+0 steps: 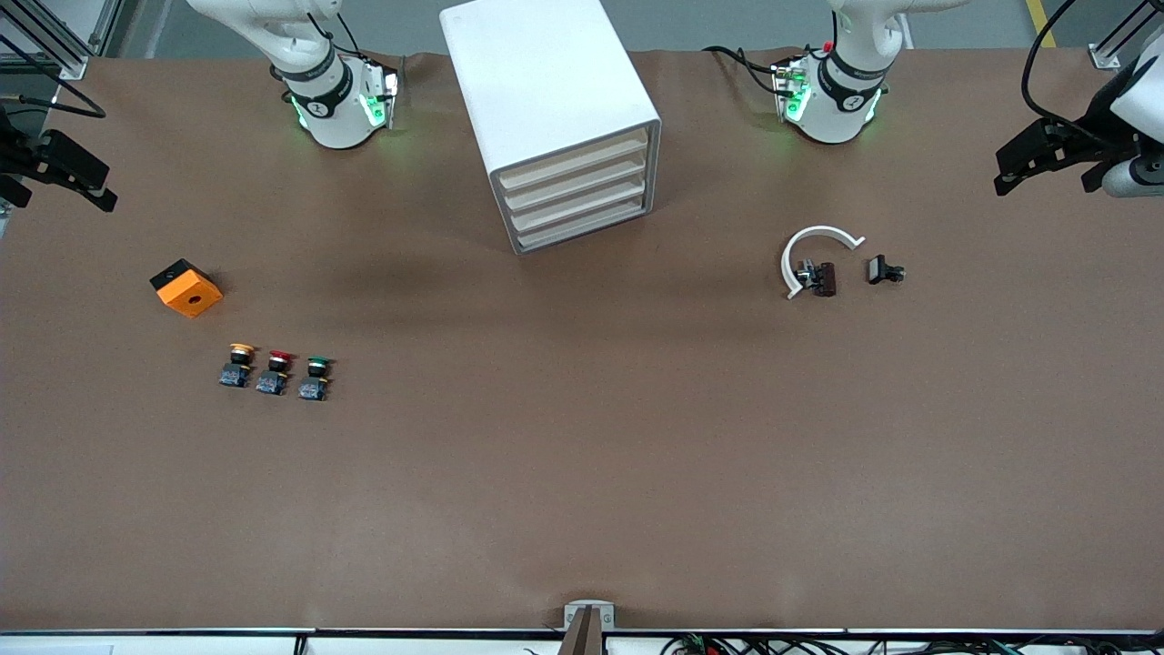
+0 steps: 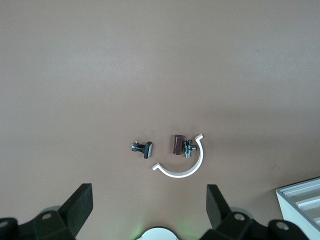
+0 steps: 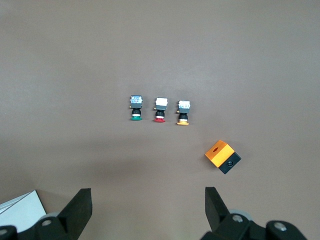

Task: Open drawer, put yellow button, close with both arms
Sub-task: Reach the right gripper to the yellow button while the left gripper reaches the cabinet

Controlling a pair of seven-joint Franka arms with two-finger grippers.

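Observation:
The white cabinet [image 1: 546, 82] stands at the table's edge by the robots' bases, and its highest drawer [image 1: 575, 160] is pushed in flush like the three below it. The yellow button [image 1: 238, 362] [image 3: 183, 113] sits toward the right arm's end of the table, first in a row of three. My right gripper [image 1: 86, 182] [image 3: 147, 196] hangs high over that end, open and empty. My left gripper [image 1: 1018, 168] [image 2: 148, 195] hangs high over the left arm's end, also open and empty. Both arms wait.
A red button [image 1: 275, 371] and a green button [image 1: 315, 377] stand beside the yellow one. An orange box [image 1: 186, 287] lies farther from the front camera than the row. A white clip ring [image 1: 814, 250], a brown part [image 2: 177, 144] and a black part [image 1: 884, 271] lie toward the left arm's end.

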